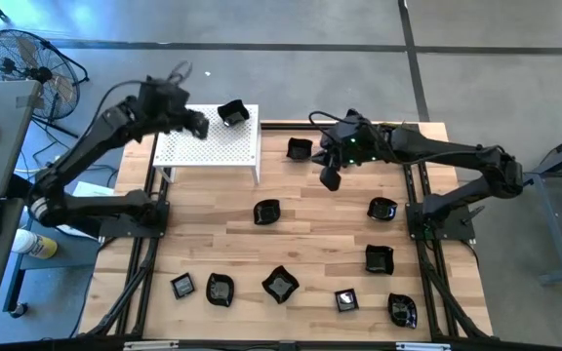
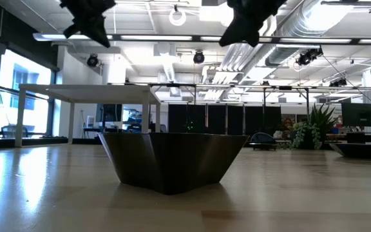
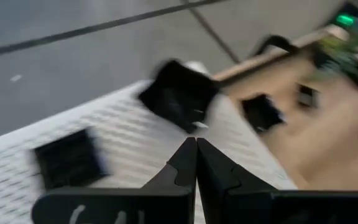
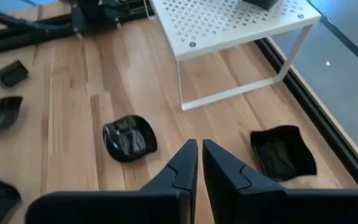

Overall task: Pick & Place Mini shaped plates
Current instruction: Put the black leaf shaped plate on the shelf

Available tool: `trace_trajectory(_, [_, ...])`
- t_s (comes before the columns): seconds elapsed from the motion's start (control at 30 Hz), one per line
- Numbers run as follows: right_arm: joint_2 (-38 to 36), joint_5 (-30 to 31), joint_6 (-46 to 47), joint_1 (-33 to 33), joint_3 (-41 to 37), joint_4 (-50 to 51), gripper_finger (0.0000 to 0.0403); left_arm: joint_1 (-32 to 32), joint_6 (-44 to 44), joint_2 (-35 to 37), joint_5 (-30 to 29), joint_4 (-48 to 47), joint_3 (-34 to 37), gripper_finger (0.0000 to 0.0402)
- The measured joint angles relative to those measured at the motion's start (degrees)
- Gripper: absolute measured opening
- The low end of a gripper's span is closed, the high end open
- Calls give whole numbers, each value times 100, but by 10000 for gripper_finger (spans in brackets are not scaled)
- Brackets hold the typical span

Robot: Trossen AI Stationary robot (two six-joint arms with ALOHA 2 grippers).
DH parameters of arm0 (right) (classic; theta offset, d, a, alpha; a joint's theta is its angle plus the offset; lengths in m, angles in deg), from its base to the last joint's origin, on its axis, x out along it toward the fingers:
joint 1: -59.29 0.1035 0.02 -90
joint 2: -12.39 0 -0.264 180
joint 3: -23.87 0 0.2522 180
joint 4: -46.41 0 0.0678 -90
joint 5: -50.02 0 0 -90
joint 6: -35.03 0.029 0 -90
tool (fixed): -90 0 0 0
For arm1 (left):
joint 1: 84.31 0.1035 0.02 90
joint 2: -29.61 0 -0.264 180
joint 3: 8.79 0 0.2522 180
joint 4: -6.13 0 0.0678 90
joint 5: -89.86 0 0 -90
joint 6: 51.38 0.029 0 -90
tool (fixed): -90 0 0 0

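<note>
- The left end effector (image 1: pixel 199 125) is held above the white perforated stand (image 1: pixel 208 148), near its back left part; its fingers are pressed together and nothing is carried between them.
- One plate (image 1: pixel 232 113) is seen on the back right corner of the stand, just beside this end effector. It is probably put there because the stand serves as the place for the plates; in the left wrist view a second dark square thing (image 3: pixel 67 158) also lies on the stand.
- The right end effector (image 1: pixel 330 177) is held above the wooden surface (image 1: pixel 310 244), right of the stand, with the fingers closed and empty.
- The square plate (image 1: pixel 300 148) lies near it towards the stand, and the round plate (image 1: pixel 266 211) lies further to the front; both are apart from the fingers.
- The other plates are spread along the front and right of the surface, so most of the task is judged as not yet done.
</note>
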Motion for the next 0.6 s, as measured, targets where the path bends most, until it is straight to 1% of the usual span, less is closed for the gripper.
trace_trajectory(0.1, [-134,-95,-66,-51,-144,-213,3,-809,-8,69,-114,140,217,0])
trace_trajectory(0.27, [-434,-652,267,-177,-999,-1150,5,-2108,-70,43,-209,173,578,0])
trace_trajectory(0.43, [-726,-803,745,-178,-1754,-1779,2,-3227,-779,-70,-198,755,1185,0])
trace_trajectory(0.6, [-994,-809,1091,-175,-2168,-2054,6,-3878,-1651,-67,-214,1692,2187,0])
